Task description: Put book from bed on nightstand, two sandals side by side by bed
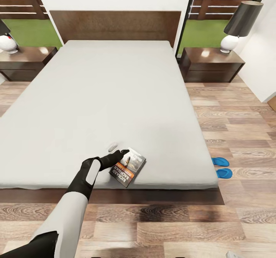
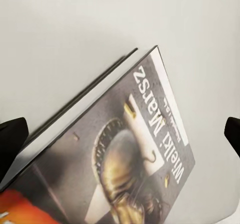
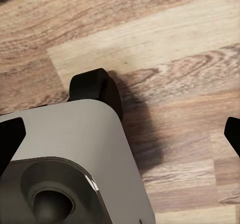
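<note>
Nearest me, my right gripper (image 3: 120,129) hangs over the plank floor (image 3: 175,49) beside the robot's grey base (image 3: 70,149) and one of its black wheels (image 3: 95,86). Its fingertips (image 3: 10,139) sit wide apart at the picture's edges, with nothing between them.

Just beyond, my left arm reaches out over the near edge of the bed (image 1: 96,96). The left gripper (image 1: 122,155) is at the book (image 1: 128,167), which lies flat on the pale mattress close to the near edge, a little right of the arm. In the left wrist view the book (image 2: 125,149) lies between the spread fingertips (image 2: 12,144), cover up. The jaws are well open; whether either finger touches the cover I cannot tell. A small pale object (image 1: 112,146) rests on the mattress just left of the gripper.

On the floor at the bed's right side, near its near corner, the two sandals (image 1: 221,167) lie side by side, just beside the frame.

Farther off, a nightstand (image 1: 211,64) stands right of the headboard with a lamp (image 1: 239,23) on it. The left nightstand (image 1: 25,60) mirrors it.
</note>
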{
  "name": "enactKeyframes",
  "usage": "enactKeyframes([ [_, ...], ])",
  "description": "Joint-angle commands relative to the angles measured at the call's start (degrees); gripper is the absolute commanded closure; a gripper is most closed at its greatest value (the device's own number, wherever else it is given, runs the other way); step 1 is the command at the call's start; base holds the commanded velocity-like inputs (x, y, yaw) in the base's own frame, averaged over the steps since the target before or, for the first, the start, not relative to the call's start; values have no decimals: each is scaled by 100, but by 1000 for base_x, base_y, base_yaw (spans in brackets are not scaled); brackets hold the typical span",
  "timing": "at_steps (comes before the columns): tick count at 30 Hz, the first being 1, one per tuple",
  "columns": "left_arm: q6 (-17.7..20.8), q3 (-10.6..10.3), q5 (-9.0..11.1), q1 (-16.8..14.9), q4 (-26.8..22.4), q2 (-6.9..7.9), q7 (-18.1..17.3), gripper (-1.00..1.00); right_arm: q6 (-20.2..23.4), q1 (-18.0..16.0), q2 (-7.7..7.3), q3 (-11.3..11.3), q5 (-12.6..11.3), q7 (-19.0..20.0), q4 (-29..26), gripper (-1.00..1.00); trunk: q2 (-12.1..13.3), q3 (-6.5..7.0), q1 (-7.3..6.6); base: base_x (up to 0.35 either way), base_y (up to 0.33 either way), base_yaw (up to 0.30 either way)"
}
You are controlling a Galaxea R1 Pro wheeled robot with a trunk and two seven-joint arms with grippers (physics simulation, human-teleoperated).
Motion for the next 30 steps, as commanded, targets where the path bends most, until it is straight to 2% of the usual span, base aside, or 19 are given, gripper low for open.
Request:
enactKeyframes([
  [1,48,36,-18,-3,-1,-8,-8,-100,-23,-8,2,49,-50,40,23,-100,-2,-3,0,0,0,0],
  [12,48,40,-18,-3,-1,-8,-8,-100,-23,-8,2,49,-50,40,23,-100,-2,-3,0,-92,0,0],
  [22,48,41,-18,-3,-1,-8,-8,-100,-23,-8,2,49,-50,40,23,-100,-2,-3,0,-10,0,0],
  [30,52,40,-18,-3,-1,-8,1,-100,-23,-8,2,49,-50,40,23,-100,319,140,-176,0,0,0],
])
